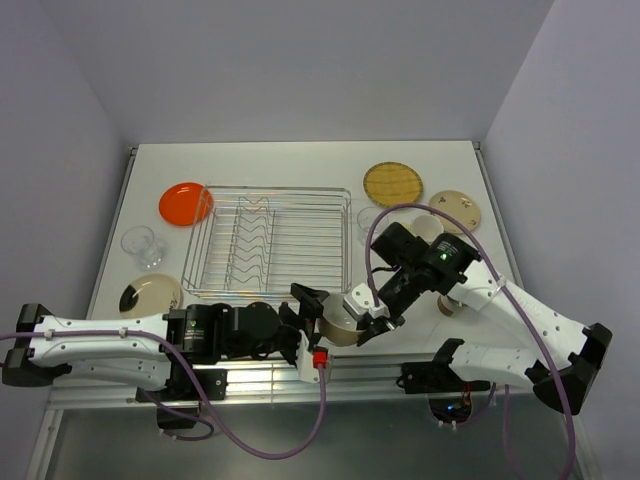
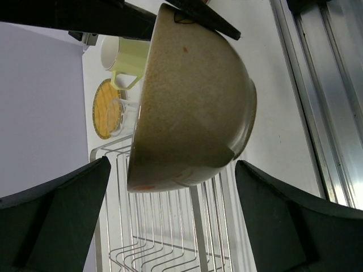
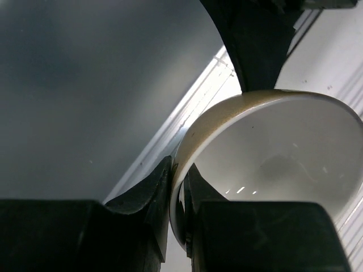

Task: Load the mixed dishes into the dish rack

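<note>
Two tools on one bowl, at the near edge of the tabletop (image 1: 300, 160). Far left: clear cup (image 1: 143, 246), tan plate (image 1: 150, 295) and orange plate (image 1: 185, 203), all on the tabletop outside the rack. Left tool (image 1: 312, 325) is spread wide, holding nothing. In its wrist view its fingers (image 2: 62, 215) stand either side of the beige bowl (image 2: 193, 102) with gaps, no contact seen. Dish rack (image 1: 275, 188) is in the centre, no dishes seen in it; its near right corner is just beyond the bowl. Bowl hangs tipped on edge, off the tabletop, mouth toward the right tool (image 3: 178, 192). Right tool is narrow, pinching the bowl's rim, one finger inside, one outside. Far right: yellow woven plate (image 1: 393, 183), second tan plate (image 1: 455, 210), pale green mug (image 1: 428, 228), loose on the tabletop. Key relation: bowl sits between the two tools with the rack up and left of it, so the left arm is nearer the slots. Looks like a handover. Left should close across the bowl's body before right lets go, or it drops.
</note>
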Robot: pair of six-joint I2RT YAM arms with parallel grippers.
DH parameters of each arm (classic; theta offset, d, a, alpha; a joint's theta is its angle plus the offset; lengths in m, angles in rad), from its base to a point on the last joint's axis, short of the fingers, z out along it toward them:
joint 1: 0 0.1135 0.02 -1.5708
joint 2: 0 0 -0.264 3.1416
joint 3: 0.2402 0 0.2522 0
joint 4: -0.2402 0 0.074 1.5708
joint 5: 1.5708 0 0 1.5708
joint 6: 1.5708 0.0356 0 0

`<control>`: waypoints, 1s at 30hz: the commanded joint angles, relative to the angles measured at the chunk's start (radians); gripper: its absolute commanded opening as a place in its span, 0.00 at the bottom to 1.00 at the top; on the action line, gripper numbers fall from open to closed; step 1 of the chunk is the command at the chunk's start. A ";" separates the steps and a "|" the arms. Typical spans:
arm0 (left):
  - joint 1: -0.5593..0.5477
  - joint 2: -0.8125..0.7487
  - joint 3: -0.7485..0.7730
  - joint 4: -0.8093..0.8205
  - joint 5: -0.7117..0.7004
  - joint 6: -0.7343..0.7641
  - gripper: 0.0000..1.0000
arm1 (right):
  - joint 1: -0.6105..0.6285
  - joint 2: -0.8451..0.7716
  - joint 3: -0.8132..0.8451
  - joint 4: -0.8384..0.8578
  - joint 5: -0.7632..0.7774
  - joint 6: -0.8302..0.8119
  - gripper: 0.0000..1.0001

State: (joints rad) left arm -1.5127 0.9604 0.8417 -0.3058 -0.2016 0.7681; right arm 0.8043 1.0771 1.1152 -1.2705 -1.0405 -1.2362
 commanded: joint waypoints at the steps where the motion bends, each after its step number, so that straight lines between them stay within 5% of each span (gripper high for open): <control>1: -0.021 0.001 0.039 0.019 -0.030 0.016 0.99 | 0.027 0.007 0.074 -0.027 -0.095 -0.055 0.00; 10: -0.105 0.032 0.053 0.017 -0.067 0.017 0.99 | 0.045 0.092 0.123 -0.173 -0.159 -0.230 0.00; 30: -0.115 0.044 0.031 -0.010 -0.142 0.062 0.97 | 0.072 0.092 0.117 -0.156 -0.182 -0.212 0.00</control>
State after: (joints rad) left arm -1.6192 1.0012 0.8486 -0.3115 -0.3313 0.8089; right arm 0.8665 1.1870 1.1915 -1.3552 -1.1500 -1.4246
